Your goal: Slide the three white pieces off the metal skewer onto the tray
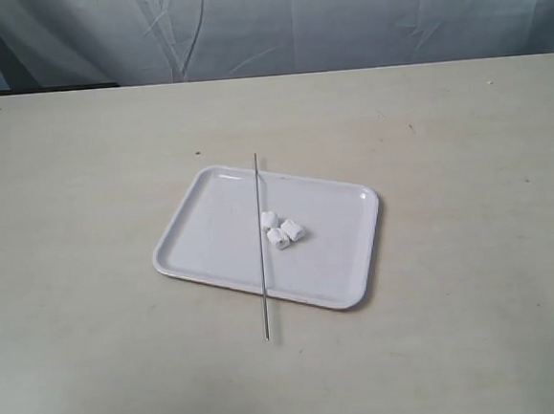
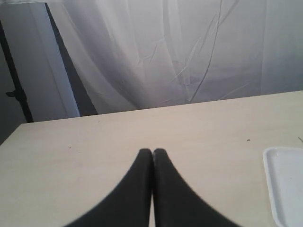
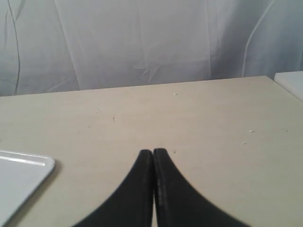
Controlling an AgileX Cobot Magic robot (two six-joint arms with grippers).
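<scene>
1. Lying across a glossy white rectangular tray [image 1: 212,236]: a thin grey metal skewer [image 1: 265,304], with three small white pieces [image 1: 281,231] just beside it.
2. Left end effector [image 2: 152,151] and right end effector [image 3: 152,151] are closed and empty.
3. Skewer is likely stiff and slippery; grip a bare end.

No legible text or markings

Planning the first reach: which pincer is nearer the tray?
Right, narrowly; it's nearly even. The left pincer is well back from the tray, off to one side; the right pincer is well back off to the other, slightly closer.
</scene>
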